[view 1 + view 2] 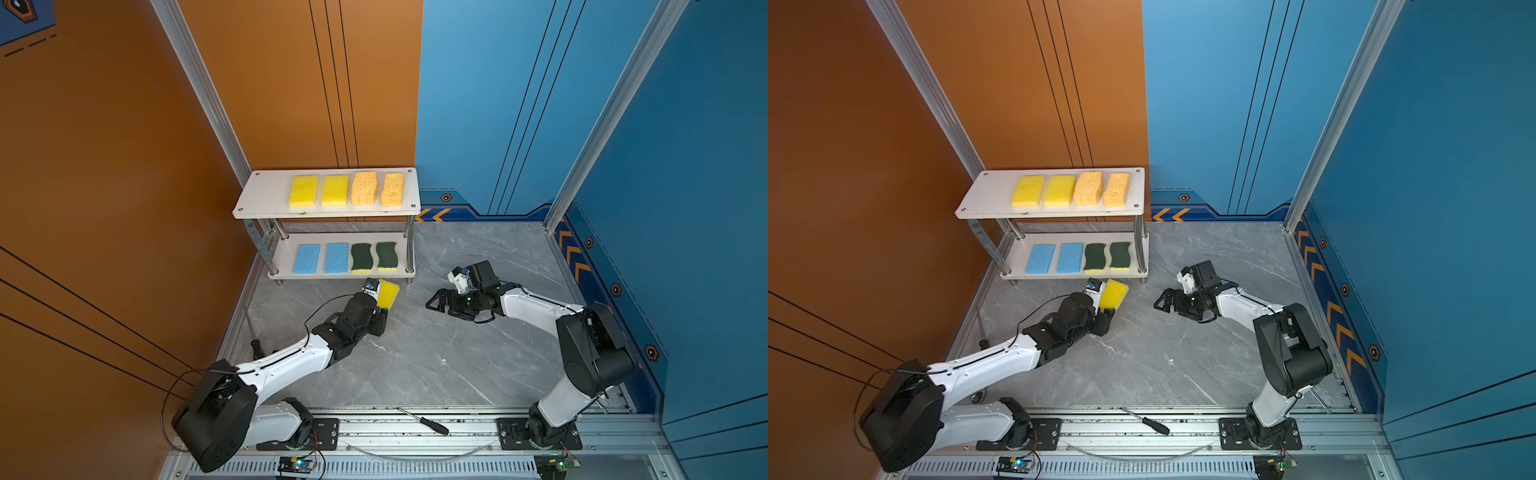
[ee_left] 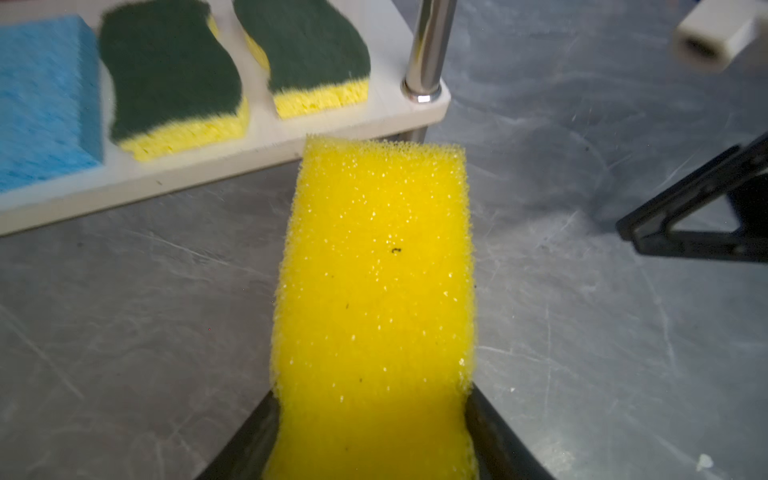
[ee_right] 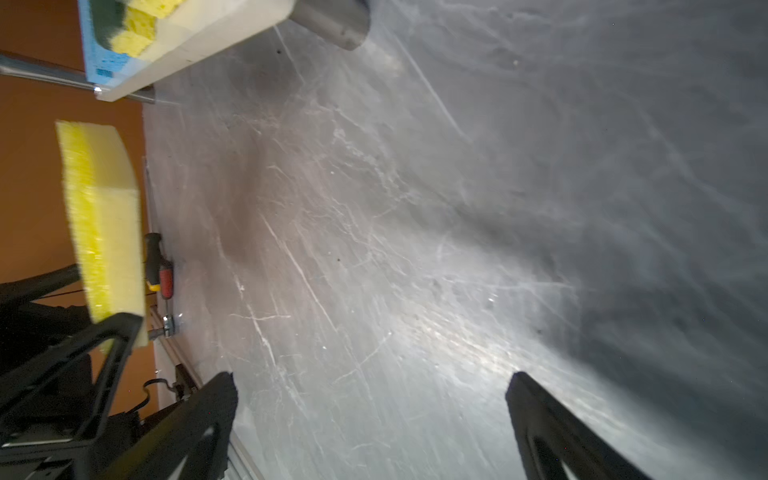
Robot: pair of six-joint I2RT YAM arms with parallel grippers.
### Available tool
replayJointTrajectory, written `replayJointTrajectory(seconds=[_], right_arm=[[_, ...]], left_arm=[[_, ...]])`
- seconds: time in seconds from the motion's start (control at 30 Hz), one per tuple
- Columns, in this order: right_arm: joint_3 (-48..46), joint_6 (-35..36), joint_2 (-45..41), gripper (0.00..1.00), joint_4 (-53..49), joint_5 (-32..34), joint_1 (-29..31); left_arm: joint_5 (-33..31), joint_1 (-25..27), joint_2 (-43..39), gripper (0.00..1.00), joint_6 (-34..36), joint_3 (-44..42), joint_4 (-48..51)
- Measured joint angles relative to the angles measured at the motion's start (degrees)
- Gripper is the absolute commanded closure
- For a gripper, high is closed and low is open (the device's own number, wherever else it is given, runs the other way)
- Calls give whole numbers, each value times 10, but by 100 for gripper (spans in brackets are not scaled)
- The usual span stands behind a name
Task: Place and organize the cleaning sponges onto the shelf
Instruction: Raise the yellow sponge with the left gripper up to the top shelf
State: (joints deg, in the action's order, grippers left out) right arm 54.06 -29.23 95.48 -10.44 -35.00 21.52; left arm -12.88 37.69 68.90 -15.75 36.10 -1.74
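Left gripper (image 1: 384, 308) is clamped on the near end of the last yellow sponge (image 1: 389, 292). In the left wrist view the foam is pinched between my jaws and most of its length sticks out free ahead. Right gripper (image 3: 370, 378) is empty, jaws wide, low over the table (image 1: 436, 365), off to the side. The held sponge sits just in front of the shelf (image 1: 266, 195), near the front right chrome leg (image 2: 428, 45) and the edge of the lower board (image 2: 208, 166). Eight are already placed: yellow pair (image 1: 303, 191) and orange pair (image 1: 364, 188) on the upper board (image 1: 415, 174), blue pair (image 1: 306, 258) and green pair (image 1: 361, 257) below. Risks, as I judge them: (1) With an end grip on soft foam, the free length may droop or pivot in my jaws on the lift and arrive skewed. (2) Rising straight from here takes that free end close past the upper board's front edge. A catch could strip the sponge out or jolt the shelf and disturb the rows. (3) The likely slot is the bare left part of the upper board. Coming in too low or too far right would shove the neighbouring yellow one out of line. (4) Squeezed foam springs back on release and could hop or land crooked. (5) A swing toward the right gripper could clip it.
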Motion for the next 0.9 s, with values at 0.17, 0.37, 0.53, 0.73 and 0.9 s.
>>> replayJointTrajectory(seconds=[0.17,0.37,0.53,0.73,0.9], right_arm=[[9,-8,1,0,14,-16,11],[19,-11,9,0,21,-23,24],[19,-12,11,0,21,-23,26],[19,-12,11,0,21,-23,26],[19,-12,11,0,21,-23,29]], left_arm=[[-19,-24,-89,41,-2,43,94],[-34,-56,-152,40,0,111,204],[-42,-77,-174,39,14,177,269],[-49,-114,-180,39,43,257,315],[-51,-152,-181,38,74,317,330]])
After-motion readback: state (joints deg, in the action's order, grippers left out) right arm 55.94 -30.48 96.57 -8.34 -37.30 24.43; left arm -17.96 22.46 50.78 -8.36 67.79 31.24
